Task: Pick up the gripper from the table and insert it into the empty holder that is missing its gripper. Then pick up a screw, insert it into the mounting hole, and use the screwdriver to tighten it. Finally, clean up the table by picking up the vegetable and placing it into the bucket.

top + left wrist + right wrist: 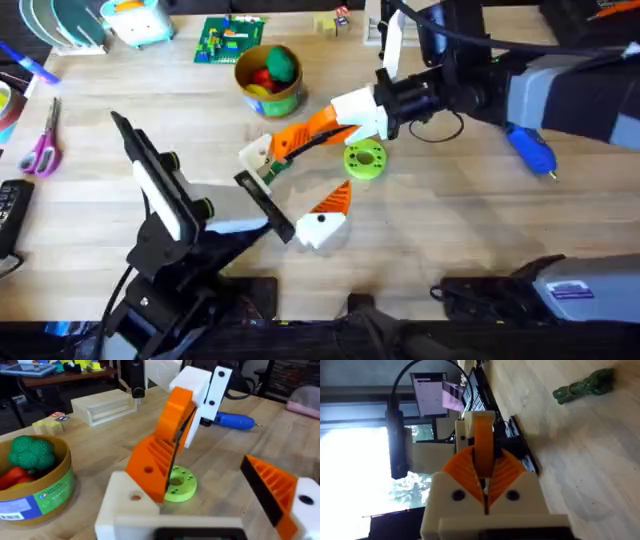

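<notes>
Nearly there: orange gripper (150, 462) clamped in the closed right tool (335, 125), its lower end touching the white holder (122, 507).
Best lined up square with the holder's mounting face, then pushed straight in without twisting; left tool (210, 505) spread wide open, apparently carrying that holder, just beside the lime disc (177, 485) on the surface (450, 230).

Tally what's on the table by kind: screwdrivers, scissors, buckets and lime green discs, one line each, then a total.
Screwdriver: 1
Scissors: 1
Bucket: 1
Lime disc: 1
Total: 4
</notes>
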Controlling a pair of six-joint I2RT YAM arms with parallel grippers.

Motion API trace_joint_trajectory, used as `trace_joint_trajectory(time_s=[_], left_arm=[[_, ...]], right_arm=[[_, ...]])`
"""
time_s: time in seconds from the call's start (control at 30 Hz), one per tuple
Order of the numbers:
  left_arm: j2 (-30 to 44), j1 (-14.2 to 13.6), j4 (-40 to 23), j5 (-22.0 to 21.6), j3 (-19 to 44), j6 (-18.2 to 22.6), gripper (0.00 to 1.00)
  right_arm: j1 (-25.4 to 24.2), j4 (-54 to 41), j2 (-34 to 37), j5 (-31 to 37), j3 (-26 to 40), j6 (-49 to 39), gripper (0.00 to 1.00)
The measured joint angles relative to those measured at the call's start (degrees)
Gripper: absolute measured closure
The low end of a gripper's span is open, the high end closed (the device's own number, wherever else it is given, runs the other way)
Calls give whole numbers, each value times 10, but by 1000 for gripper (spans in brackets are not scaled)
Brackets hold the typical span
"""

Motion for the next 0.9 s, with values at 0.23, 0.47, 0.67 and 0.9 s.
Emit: trace_joint_trajectory(time_s=[0.23,0.47,0.67,0.9], left_arm=[[1,0,-2,-6,0,-13,9],[1,1,-2,-10,0,-16,8],[1,1,-1,-6,0,-19,8],[1,1,0,17,0,-20,8]], right_arm=[[5,8,25,-11,0,0,992],[16,16,31,-12,0,0,992],[19,15,31,-5,0,0,992],[22,16,31,0,0,0,992]])
